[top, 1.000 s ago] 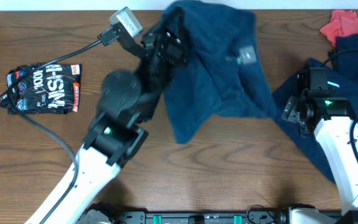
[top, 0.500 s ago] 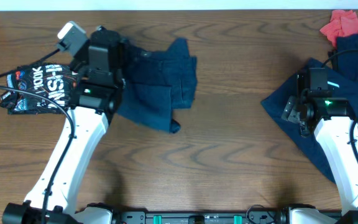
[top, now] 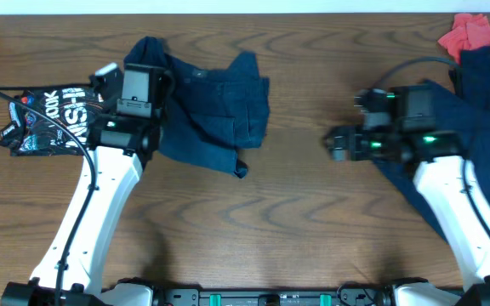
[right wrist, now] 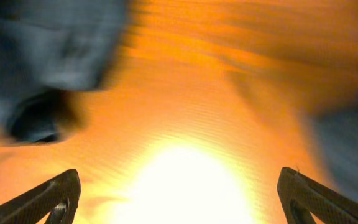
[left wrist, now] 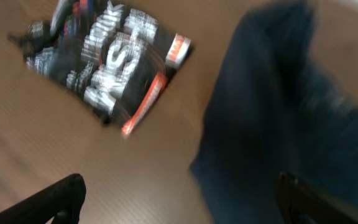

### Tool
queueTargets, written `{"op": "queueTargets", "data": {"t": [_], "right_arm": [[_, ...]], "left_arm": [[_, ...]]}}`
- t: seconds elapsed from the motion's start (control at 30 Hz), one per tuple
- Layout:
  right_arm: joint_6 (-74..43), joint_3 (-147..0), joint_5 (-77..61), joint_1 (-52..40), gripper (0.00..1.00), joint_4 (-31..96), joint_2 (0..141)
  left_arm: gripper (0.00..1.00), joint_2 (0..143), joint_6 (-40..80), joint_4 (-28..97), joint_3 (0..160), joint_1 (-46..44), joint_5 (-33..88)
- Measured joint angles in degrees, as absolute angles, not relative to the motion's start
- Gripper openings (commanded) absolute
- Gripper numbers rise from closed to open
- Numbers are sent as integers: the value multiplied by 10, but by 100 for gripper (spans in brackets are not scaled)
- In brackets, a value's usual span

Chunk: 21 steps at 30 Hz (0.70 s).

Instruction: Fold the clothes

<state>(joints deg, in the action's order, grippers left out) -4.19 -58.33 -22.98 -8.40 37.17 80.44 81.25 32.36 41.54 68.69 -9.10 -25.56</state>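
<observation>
One of the clothes, a dark navy garment, lies in a loose bundle at the back left of the table. My left gripper hovers over its left edge, beside a snack bag. In the left wrist view the left gripper is open, with bare table and the garment's edge below it and nothing held. A second heap of navy clothes covers the right side. My right gripper points left beyond that heap, above bare wood. In the right wrist view the right gripper is open and empty, with blurred navy cloth ahead.
A black snack bag lies at the far left, close to my left arm; it also shows in the left wrist view as the snack bag. A red cloth sits in the back right corner. Bright glare lies on the wood under the right gripper.
The left gripper carried the navy garment leftward, opened and let it drop onto the table. The right arm swung left from the right-hand heap out over bare wood.
</observation>
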Motion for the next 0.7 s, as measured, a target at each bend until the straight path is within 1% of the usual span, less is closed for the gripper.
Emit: {"op": "queueTargets", "data": {"t": [0.1,0.3,0.43,0.47,0.5,0.53,0.57,0.63,0.67,0.7], "right_arm": [[-33,-583,-281,-158,99,302,828],[-52,-584,-314,-282,99,180,920],[-71,-583,-312,-334,99,96,997],[-78,-583,-313,-344,96,69,1017],[-82,-583,-313,-354,90,46,1037],[-90,-583,-313,-363,72,27,1056],[-93,-583,-313,-369,53,17,1068],[-104,-583,-312,-377,5,19,1087],[-107,-583,-313,-377,1,24,1091],[-111,-583,-312,-375,1,36,1091]], "left_arm": [[98,812,323,458,687,-49,-208],[98,798,323,469,687,84,-103],[98,788,323,473,687,146,-35],[98,788,323,474,687,152,-24],[98,788,323,474,687,157,-14],[98,788,323,474,687,160,-2],[98,788,323,474,687,160,5],[98,788,323,474,687,160,17],[98,788,323,474,687,160,21],[98,787,323,474,687,160,25]]}}
